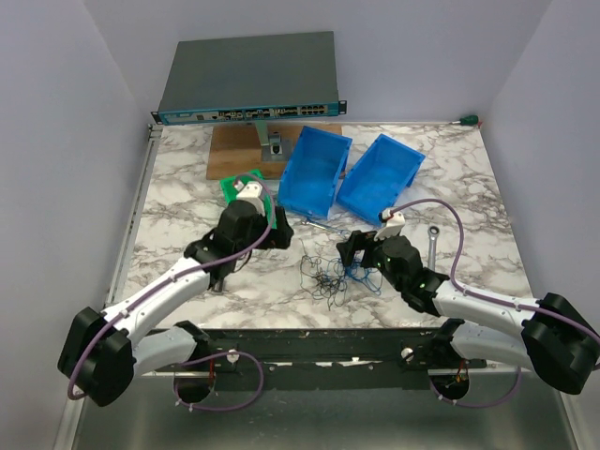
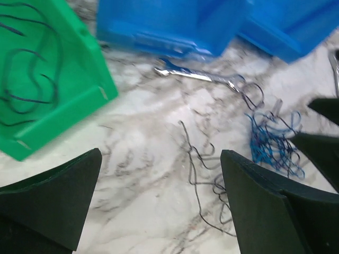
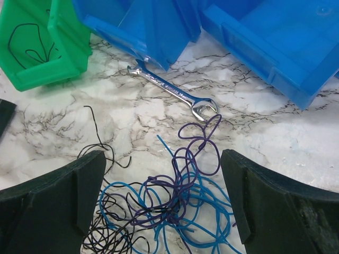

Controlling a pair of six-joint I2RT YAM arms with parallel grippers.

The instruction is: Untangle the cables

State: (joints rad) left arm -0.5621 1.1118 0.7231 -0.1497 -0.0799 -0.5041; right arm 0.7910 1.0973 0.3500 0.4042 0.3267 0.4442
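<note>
Near the middle of the desk, the right claw stands spread wide with nothing pinched – the tangle of hair-thin blue, purple and black cables lies on the marble-patterned top just below and between its dark fingers. The left claw is likewise fully parted and empty, hanging over bare marble just left of the tangle, a few dark strands trailing by its right-hand finger. Just beyond the tangle lies a small silver open-ended wrench, its near end touching a purple loop. Behind it stand two blue plastic bins, tipped side by side. To their left sits a green plastic bin holding a loose dark wire. A second silver wrench lies to the right of the right claw – apart from the cables. At the far edge a grey network switch rests beyond a brown wooden board.
</note>
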